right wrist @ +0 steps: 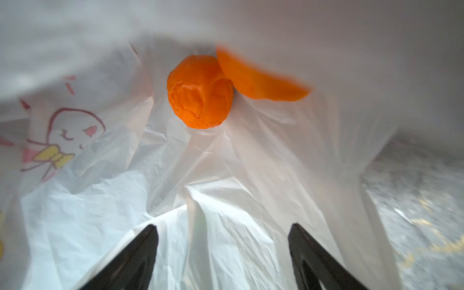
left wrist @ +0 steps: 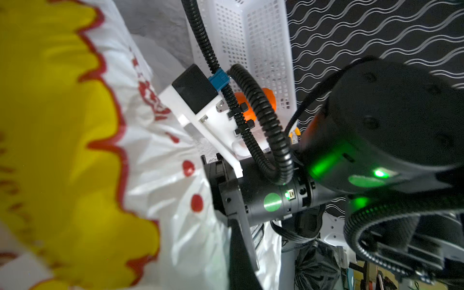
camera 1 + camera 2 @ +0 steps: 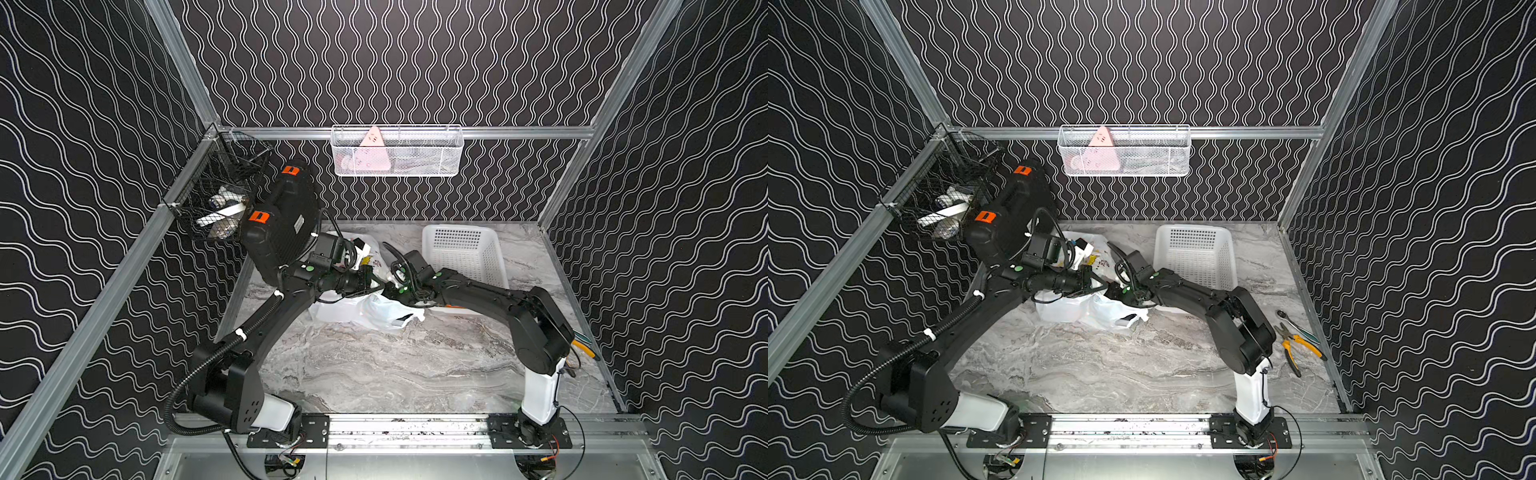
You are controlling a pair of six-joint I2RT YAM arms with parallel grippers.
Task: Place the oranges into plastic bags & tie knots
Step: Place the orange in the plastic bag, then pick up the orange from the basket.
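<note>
L arm extends to plastic bag (image 3: 374, 309), L gripper (image 3: 374, 286) closed at its rim. R gripper (image 1: 222, 227) at bag mouth, fingers wide apart, empty; two oranges (image 1: 199, 91) lie touching inside, mid-table beside basket (image 3: 461, 253).

Nothing here is legible to you. The red lettering (image 2: 150, 98) on the plastic bag (image 2: 180, 226) is blurred past reading. Ahead of the right gripper (image 1: 223, 226) and its jaws, the bag's print is only a cartoon. The black marks on the orange tags (image 3: 257, 217) of the black case are too small to make out.
</note>
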